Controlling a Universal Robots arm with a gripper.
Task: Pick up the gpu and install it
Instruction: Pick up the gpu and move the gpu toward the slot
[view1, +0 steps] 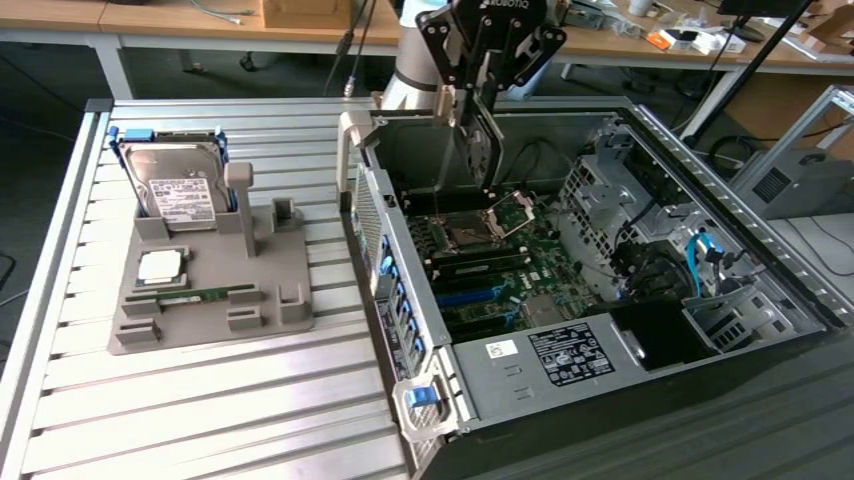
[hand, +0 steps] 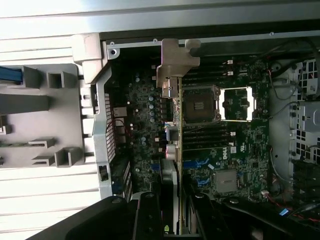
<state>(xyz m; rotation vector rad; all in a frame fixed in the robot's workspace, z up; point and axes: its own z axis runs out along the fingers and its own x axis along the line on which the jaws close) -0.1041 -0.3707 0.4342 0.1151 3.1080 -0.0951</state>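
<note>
the black gripper (view1: 478, 100) of the arm hangs over the open black and silver computer case (view1: 400, 200). its two fingers (hand: 147, 220) stand narrow and hold the gpu (view1: 483, 155), a thin flat dark green circuit card with a silver metal end bracket. the card is upright, on its edge, inside the opening of the case and above the green motherboard (view1: 521, 270).

in the wrist view the gpu (hand: 176, 150) is seen edge-on as a thin line. its bracket (hand: 176, 62) is at the far end, near the wall of the case, and the square metal cpu socket (hand: 200, 105) lies just beside the card. i cannot tell if the lower edge of the card touches the board.

at the exterior view's left, well apart from the case, a gray plastic holder (view1: 274, 290) lies on the ribbed aluminium table (view1: 200, 400). it carries a silver hard drive with a white label (view1: 180, 195), a small square processor chip (view1: 163, 265) and a narrow green memory stick (view1: 200, 297).
</note>
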